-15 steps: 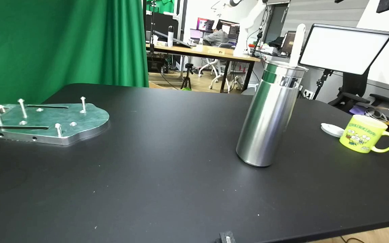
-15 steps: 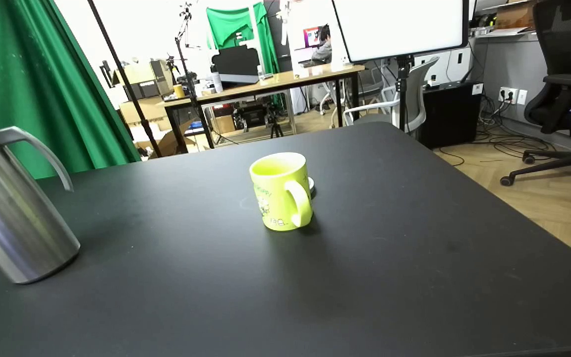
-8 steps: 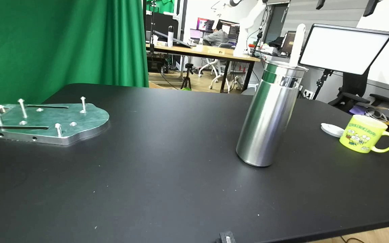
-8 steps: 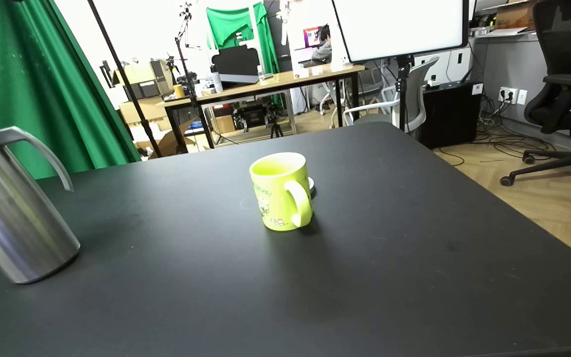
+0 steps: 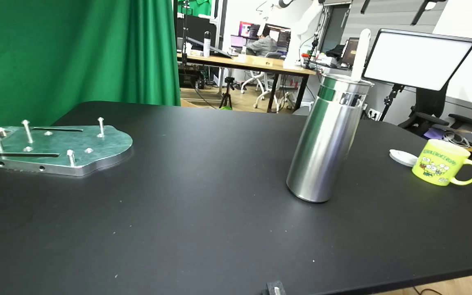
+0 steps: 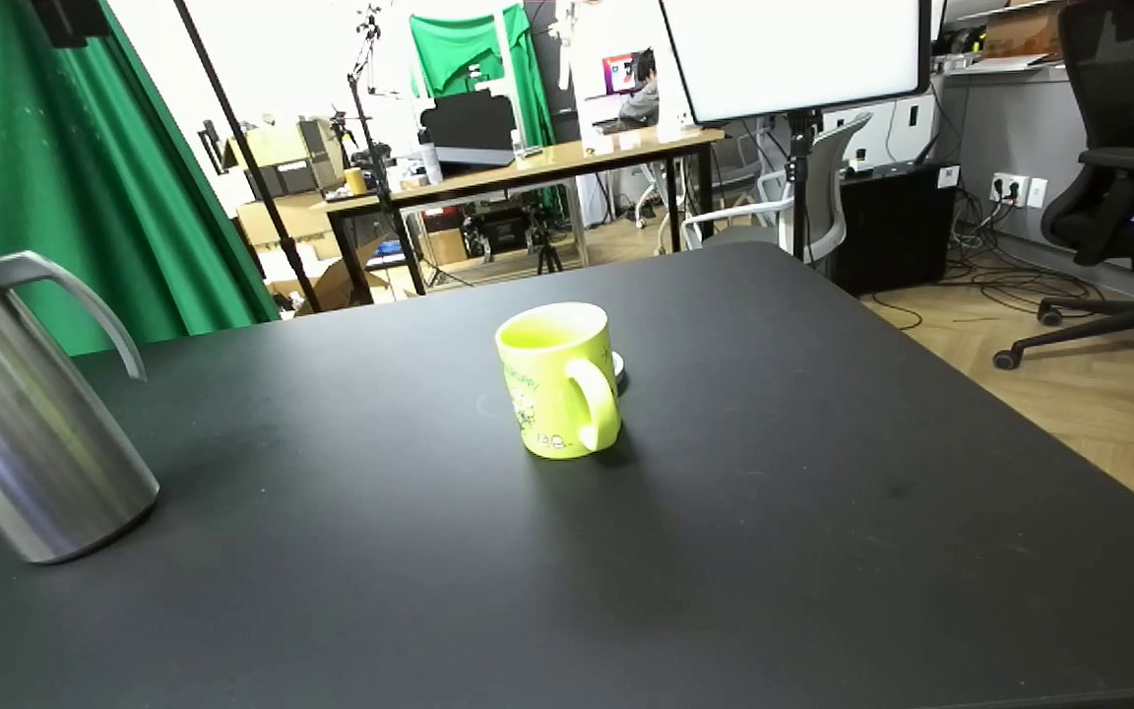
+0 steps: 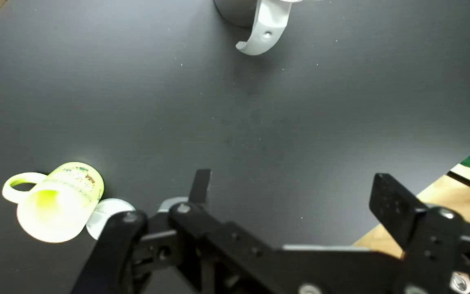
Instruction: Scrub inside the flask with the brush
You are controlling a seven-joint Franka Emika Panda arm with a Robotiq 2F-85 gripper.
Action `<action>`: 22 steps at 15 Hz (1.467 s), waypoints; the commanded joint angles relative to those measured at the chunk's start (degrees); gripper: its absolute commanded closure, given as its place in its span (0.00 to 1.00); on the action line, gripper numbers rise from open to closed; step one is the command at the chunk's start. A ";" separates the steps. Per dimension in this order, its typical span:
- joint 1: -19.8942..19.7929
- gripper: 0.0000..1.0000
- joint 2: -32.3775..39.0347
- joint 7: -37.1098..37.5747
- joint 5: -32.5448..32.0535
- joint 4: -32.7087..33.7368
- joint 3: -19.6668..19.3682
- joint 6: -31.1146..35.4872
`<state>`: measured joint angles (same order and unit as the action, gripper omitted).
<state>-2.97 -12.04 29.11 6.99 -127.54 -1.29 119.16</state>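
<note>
The flask [image 5: 326,147] is a tall brushed-steel cylinder standing on the black table in both exterior views [image 6: 31,423]. Its curved handle [image 6: 85,295] points away from its neck. A white brush handle [image 5: 361,53] sticks up out of the flask's mouth; the brush head is hidden inside. In the wrist view only part of the flask [image 7: 235,10] and its handle [image 7: 269,26] show at the top edge. My gripper [image 7: 292,181] is open, with nothing between its fingers. In an exterior view the fingertips [image 5: 388,17] show at the top edge, apart from the brush handle.
A yellow-green mug [image 5: 441,162] stands beside a white disc [image 5: 402,157]; both also show at lower left in the wrist view. A metal plate with upright bolts [image 5: 64,143] lies at the table's left in an exterior view. A light panel [image 5: 420,57] stands behind.
The open gripper fingers have moved left and slightly down along the top of an exterior view, closer to the brush handle. A dark finger has come in at top left elsewhere. Flask and brush are unmoved.
</note>
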 commanded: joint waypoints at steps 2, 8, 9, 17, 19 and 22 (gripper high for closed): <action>-0.50 0.00 0.19 -0.29 0.12 0.10 0.51 -0.19; -0.53 0.00 0.22 -0.36 0.12 0.10 0.50 -0.19; -0.53 0.00 0.22 -0.36 0.12 0.10 0.50 -0.19; -0.28 0.00 -0.95 25.06 -4.95 -4.57 4.98 -6.58; 0.36 0.00 -1.10 27.25 -3.98 -5.33 5.61 -7.21; 1.33 0.00 -1.73 26.15 -2.69 -6.48 6.01 -3.87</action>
<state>-2.50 -11.88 53.36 3.50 -132.67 4.45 113.53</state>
